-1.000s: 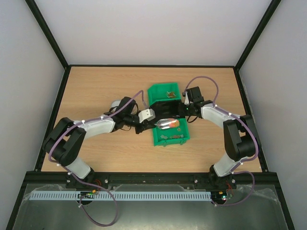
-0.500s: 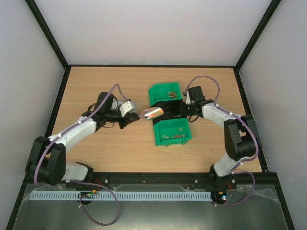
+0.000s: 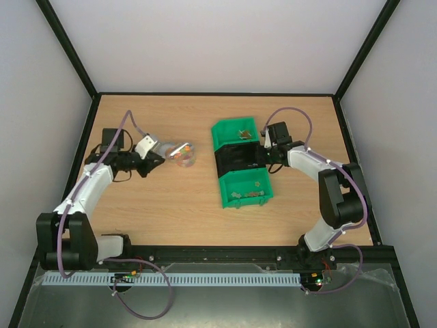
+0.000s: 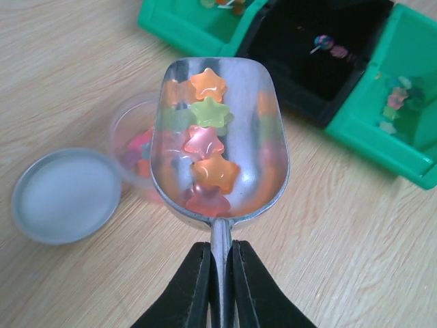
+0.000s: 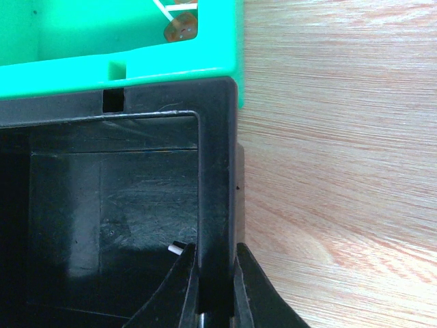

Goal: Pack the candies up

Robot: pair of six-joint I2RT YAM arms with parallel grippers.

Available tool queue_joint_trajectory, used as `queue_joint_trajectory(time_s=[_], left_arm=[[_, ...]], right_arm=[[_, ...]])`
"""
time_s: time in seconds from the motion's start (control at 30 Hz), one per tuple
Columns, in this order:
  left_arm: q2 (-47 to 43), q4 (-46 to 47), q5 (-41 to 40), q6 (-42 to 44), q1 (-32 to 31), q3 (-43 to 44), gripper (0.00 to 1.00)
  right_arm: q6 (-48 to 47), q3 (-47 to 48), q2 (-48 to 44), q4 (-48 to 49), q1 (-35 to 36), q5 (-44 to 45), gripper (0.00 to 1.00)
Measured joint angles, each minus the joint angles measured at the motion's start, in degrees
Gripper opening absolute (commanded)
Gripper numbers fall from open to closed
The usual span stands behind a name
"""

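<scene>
Left gripper (image 4: 220, 280) is pinched tight on the thin handle of the metal scoop (image 4: 263, 137). The star-shaped candies (image 4: 205, 147) sit in the bowl in a rough line: orange, green, pink, orange, pink. The line runs the long way down the scoop, from handle end to open mouth. In the top view the mouth points right, toward the bins, and the handle points back left into the fingers. The scoop hangs over a clear plastic cup (image 4: 130, 130) and hides most of it; can't tell if they touch. The cup has a few pink and orange candies in it, and its round lid (image 4: 65, 195) lies flat on the table (image 3: 136, 212) just beside it. Three bins are lined up front to back, touching. The far green bin (image 3: 235, 131) has some brownish pieces, the black bin (image 4: 300, 61) in the middle has a couple of tiny sweets, and the near green bin (image 3: 246, 188) has a scatter of pale ones. Right gripper (image 5: 216, 258) is clamped narrow on the black bin's right wall — one finger inside, one outside.
</scene>
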Motion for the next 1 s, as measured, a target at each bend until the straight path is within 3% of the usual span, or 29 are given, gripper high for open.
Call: queue_joint_trajectory(time_s=[0.37,1.0], left_arm=[[3.78,-12.61,-8.33,7.96,2.71,7.80,0.02],[9.25,-19.71,-19.39,12.85,-0.98,15.54,0.02]], right_arm=[[0.24,0.57,0.42,-0.13,-0.02,0.00,0.01],[1.51,0.59,0.44,-0.20,-0.02,0.00,0.01]])
